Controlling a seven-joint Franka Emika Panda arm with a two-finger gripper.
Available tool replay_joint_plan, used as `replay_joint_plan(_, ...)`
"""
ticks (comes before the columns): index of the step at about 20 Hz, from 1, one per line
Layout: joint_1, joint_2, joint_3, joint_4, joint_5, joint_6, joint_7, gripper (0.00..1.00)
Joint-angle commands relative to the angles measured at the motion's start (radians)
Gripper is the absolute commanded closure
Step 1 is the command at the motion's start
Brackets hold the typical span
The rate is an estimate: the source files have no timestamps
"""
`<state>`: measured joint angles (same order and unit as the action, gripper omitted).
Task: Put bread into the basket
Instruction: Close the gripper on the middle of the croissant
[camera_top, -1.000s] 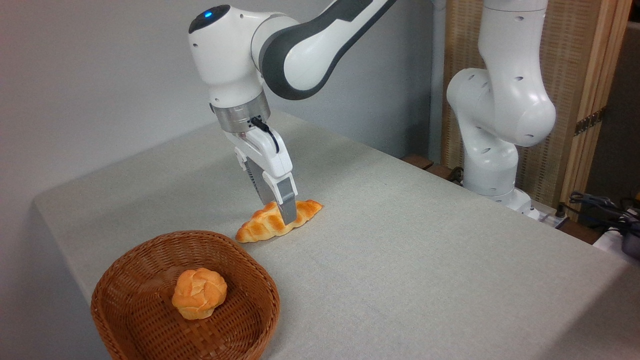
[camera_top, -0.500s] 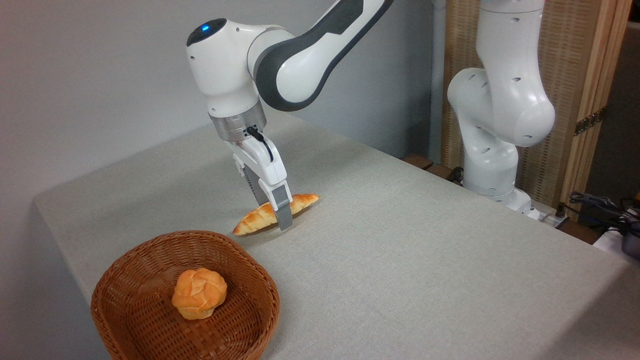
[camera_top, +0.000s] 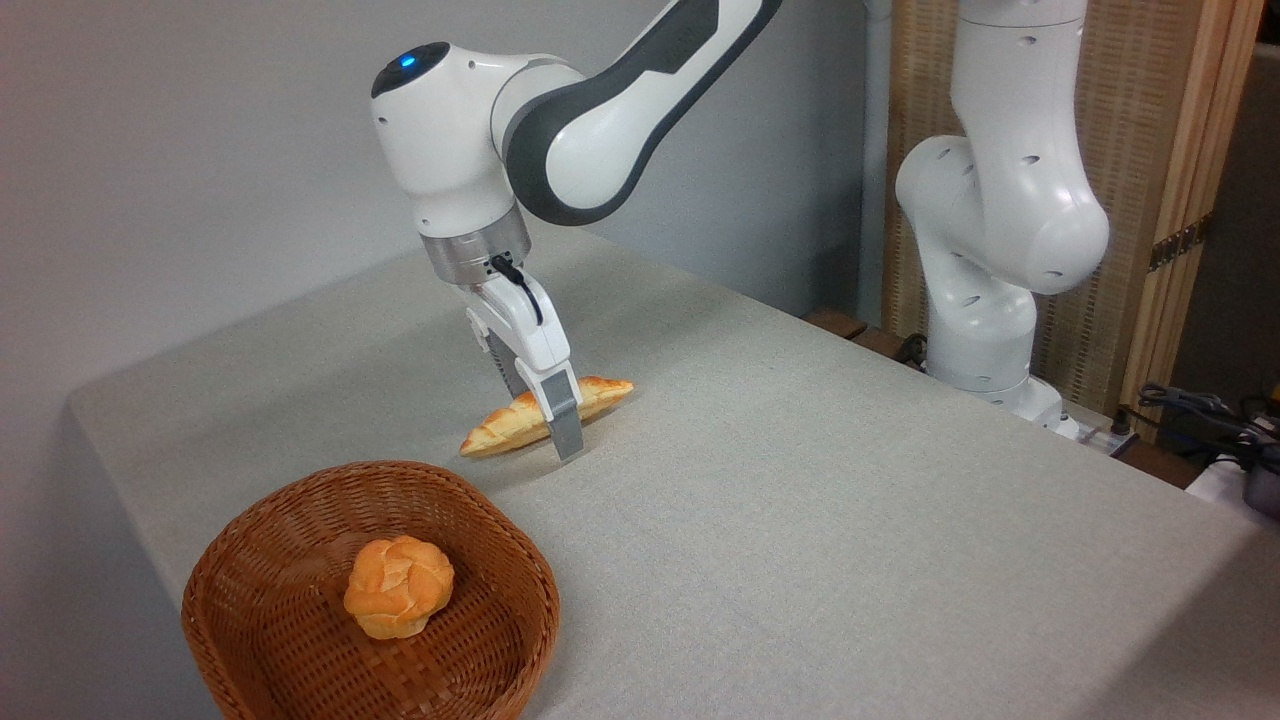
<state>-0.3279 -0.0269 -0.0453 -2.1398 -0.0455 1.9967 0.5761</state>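
Observation:
The bread (camera_top: 500, 426), a long pointed golden loaf with browned stripes, lies on the grey tablecloth, at a slant. My gripper (camera_top: 556, 432) is open around the loaf's middle, the near grey finger (camera_top: 564, 418) crossing in front of it. The round reddish-brown wicker basket (camera_top: 300, 500) sits at the front left of the table, below and left of the loaf, and apart from it.
A small round knotted orange bun (camera_top: 398, 586) lies inside the basket. The arm's white base (camera_top: 990, 300) stands at the table's far right edge. Cables and dark gear (camera_top: 1215, 420) lie off the table at the right. A wooden screen stands behind.
The loaf has turned on edge on the table in my open gripper. Gripper and loaf moved slightly to the left, the gripper also down.

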Motion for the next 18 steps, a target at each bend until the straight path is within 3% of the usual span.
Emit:
replay_joint_plan(1, -0.003, 0.002, 0.005, -0.002, -0.011, 0.011, 0.001, 0.54)
replay_joint_plan(11, -0.002, 0.001, 0.005, 0.001, -0.002, 0.004, 0.002, 0.54)
replay_joint_plan(13, -0.002, -0.001, 0.005, 0.003, -0.002, 0.002, 0.002, 0.61)
replay_joint_plan(18, -0.002, -0.002, 0.005, 0.008, -0.002, 0.001, 0.001, 0.64)
